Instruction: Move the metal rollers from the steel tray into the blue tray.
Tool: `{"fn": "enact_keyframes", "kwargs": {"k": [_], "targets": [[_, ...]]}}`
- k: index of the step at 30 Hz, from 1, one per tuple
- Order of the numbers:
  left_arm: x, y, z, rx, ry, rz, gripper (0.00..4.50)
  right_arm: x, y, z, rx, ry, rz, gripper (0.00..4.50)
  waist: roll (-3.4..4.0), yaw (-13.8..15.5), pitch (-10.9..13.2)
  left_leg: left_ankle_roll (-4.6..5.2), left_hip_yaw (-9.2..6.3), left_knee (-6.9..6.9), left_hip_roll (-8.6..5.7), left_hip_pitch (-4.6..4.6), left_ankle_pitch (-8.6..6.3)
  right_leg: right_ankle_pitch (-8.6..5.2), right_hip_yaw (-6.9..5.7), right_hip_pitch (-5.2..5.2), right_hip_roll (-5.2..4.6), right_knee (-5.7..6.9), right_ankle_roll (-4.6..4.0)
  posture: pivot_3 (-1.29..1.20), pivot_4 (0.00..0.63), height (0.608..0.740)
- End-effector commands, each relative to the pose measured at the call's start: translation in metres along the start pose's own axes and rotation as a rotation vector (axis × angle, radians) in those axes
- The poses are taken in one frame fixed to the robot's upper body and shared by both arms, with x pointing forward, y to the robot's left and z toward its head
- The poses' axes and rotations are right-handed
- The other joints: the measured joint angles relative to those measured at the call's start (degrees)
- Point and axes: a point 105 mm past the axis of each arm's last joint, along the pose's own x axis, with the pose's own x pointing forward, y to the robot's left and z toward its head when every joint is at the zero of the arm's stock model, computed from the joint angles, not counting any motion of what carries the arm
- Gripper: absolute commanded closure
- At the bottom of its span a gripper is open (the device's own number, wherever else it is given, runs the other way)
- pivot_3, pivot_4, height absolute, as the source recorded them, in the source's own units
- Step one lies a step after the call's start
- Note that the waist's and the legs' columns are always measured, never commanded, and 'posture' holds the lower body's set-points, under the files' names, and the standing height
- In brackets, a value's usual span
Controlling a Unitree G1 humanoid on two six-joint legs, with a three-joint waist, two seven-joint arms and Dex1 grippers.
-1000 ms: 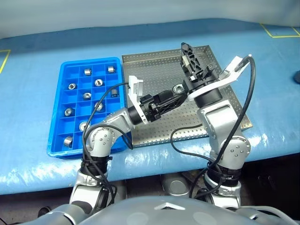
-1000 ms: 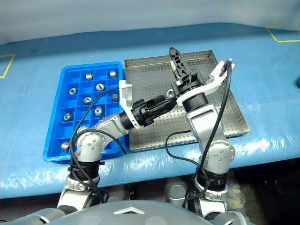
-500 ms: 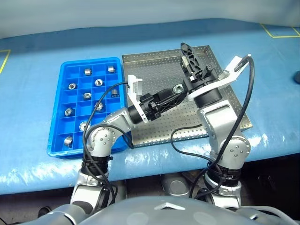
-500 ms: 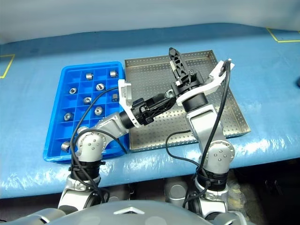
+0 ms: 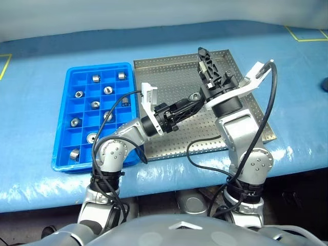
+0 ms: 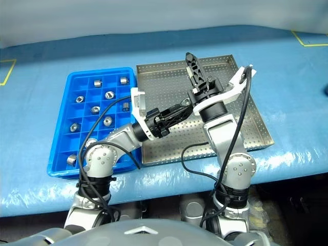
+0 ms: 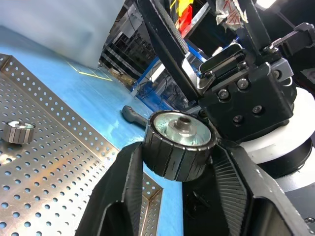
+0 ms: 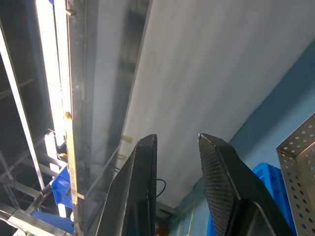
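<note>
My left gripper reaches over the steel tray and is shut on one metal roller, which sits clamped between its two ribbed fingers. That roller hangs just beside the wrist of my right arm. Another roller lies on the perforated floor. My right gripper points up above the tray's far part, open, with nothing between its fingers. The blue tray lies left of the steel tray and holds several rollers in separate compartments.
Both trays rest on a table covered in blue cloth with yellow tape marks at the far corners. A dark object sits at the right edge. Black cables loop around both forearms.
The left gripper's fingers have drawn together onto the roller. Both arms have kept their places.
</note>
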Motion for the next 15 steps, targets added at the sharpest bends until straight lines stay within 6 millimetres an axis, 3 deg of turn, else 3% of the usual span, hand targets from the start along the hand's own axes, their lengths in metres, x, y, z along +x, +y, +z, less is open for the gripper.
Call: {"fn": "enact_keyframes", "kwargs": {"k": [1,9,15], "targets": [[0.001,-0.004,0.01,0.025,-0.046,-0.005,2.73,0.001,0.01,0.0,-0.003,-0.001,0.044,3.08,0.0,0.0,0.0,0.0,0.0,0.0,0.0,0.0,0.0,0.0,0.0,0.0,0.0,0.0,0.0,-0.16,0.15,0.74],[-0.007,0.006,0.016,0.026,-0.069,0.057,2.73,0.002,0.008,0.001,-0.06,0.003,0.032,3.08,0.0,0.1,0.0,0.0,0.0,-0.01,0.0,0.0,0.0,0.0,0.0,0.0,0.0,-0.01,0.0,-0.15,0.15,0.74],[-0.017,0.019,0.024,0.003,-0.086,0.134,2.73,0.002,-0.008,0.001,-0.45,0.045,-0.06,3.08,0.0,0.7,0.0,0.0,-0.01,0.0,0.0,0.0,0.0,0.0,-0.01,-0.02,0.01,-0.01,0.0,-0.14,0.15,0.74]]}}
